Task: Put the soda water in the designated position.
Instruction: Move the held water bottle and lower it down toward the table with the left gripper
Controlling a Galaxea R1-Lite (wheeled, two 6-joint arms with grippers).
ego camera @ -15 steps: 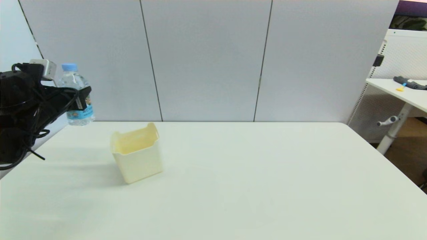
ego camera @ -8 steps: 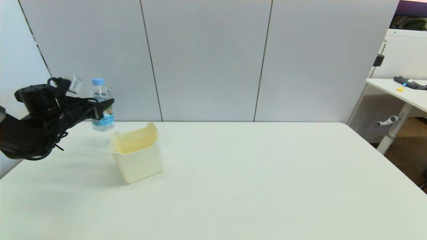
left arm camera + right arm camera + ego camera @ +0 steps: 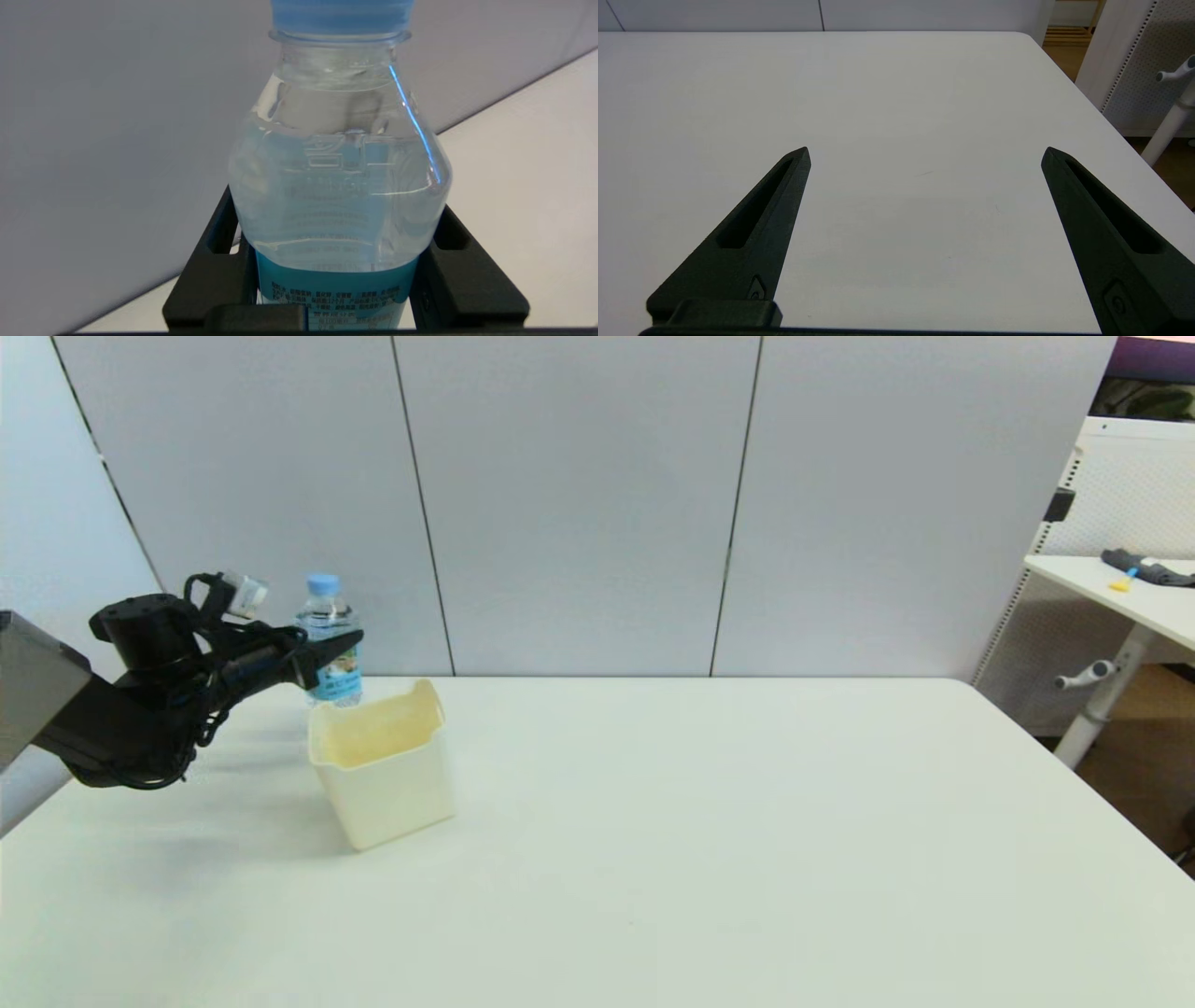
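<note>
Holding the bottle upright, the left tool has its two black fingers pressed against the label band low on the body, one on each side. In the head view the bottle hangs in the air at the far left of the table, just beyond the far-left rim of the cream bin, its base about level with that rim. The bin stands upright and open-topped, and looks empty. It is probably the intended spot.

The main risk is clearance. With the base so close to rim height, a sideways move toward the bin could knock the far wall and push or tip the light bin. A lift first would avoid that.

Slip is the second risk. The grip sits on a smooth label over thin plastic, and the water inside could make the bottle swing or slide if the arm moves sharply.

Releasing from too high could make the bottle bounce or fall over inside the bin.

The right tool rests spread wide over bare table on the right, gripping nothing.
</note>
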